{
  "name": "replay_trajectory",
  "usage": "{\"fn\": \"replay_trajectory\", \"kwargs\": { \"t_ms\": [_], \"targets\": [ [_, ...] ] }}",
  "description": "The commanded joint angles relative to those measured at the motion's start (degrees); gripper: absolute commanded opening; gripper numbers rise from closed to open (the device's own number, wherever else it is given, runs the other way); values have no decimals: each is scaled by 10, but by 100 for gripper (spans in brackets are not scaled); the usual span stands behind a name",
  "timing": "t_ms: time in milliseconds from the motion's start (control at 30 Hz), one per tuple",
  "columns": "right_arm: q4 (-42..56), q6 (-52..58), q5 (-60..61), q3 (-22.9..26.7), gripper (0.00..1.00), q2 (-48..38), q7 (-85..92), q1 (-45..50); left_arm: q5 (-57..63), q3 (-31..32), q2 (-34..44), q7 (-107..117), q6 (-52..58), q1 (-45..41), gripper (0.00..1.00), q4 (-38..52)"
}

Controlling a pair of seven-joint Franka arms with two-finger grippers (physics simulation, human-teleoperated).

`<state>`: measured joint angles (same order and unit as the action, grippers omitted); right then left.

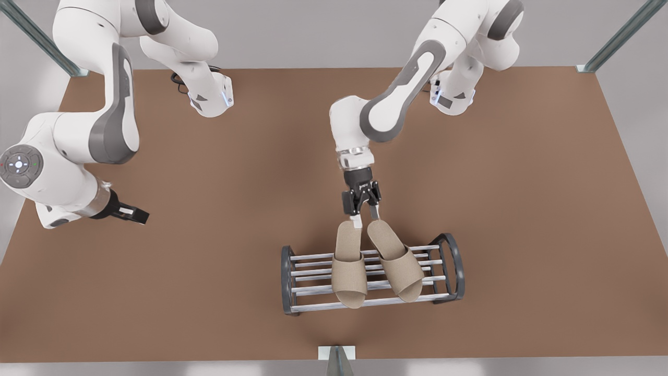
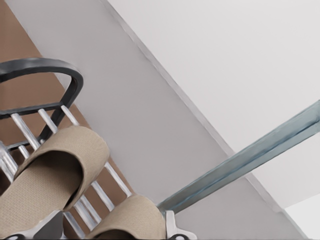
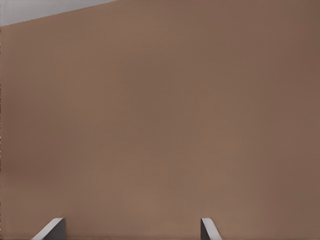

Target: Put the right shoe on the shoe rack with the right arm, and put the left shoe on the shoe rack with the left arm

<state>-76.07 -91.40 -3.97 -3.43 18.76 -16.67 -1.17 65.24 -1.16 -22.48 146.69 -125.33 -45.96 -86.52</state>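
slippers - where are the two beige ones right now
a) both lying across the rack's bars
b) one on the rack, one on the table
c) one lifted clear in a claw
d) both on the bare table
a: both beige slippers lie side by side across the silver bars of the shoe rack, toes toward the front view's bottom edge, with the left claw just behind their heels.

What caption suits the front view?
Two beige fabric slippers on silver-barred shoe rack; left gripper at their heels.
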Motion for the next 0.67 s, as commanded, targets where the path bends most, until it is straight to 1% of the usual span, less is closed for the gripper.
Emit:
{"fn": "replay_trajectory", "kwargs": {
  "t_ms": [0,33,67,100,133,167,200,233,267,300,333,367,633],
  "targets": [
    [0,-3,8,-1,100,0,71,-1,-413,5,10,-1004,580,10,100,219],
    [0,-3,7,0,100,0,71,2,-482,-9,26,-1264,656,118,100,298],
    [0,-3,7,0,100,0,71,1,-511,-9,31,-1424,650,234,100,315],
    [0,-3,7,0,100,0,71,2,-522,-9,29,-1521,616,312,100,312],
    [0,-3,7,-1,100,0,71,1,-528,-7,16,-1556,568,333,100,291],
    [0,-3,6,0,100,0,71,1,-560,-3,43,-1587,513,368,100,205],
    [0,-3,7,0,100,0,71,1,-568,5,71,-1603,467,375,100,145],
    [0,-3,6,0,100,0,71,1,-568,27,125,-1596,392,389,100,47],
    [0,-3,6,0,100,0,71,2,-569,34,151,-1566,338,392,100,-8],
    [0,-3,6,0,100,0,71,2,-572,57,153,-1463,319,392,100,-23],
    [0,-3,6,0,100,0,72,2,-595,57,154,-1398,310,388,100,-30],
    [0,-3,6,0,100,0,71,3,-610,57,154,-1394,307,391,100,-30],
    [0,-3,6,-1,100,0,71,3,-608,57,164,-1404,323,392,100,-28]
  ]
}}
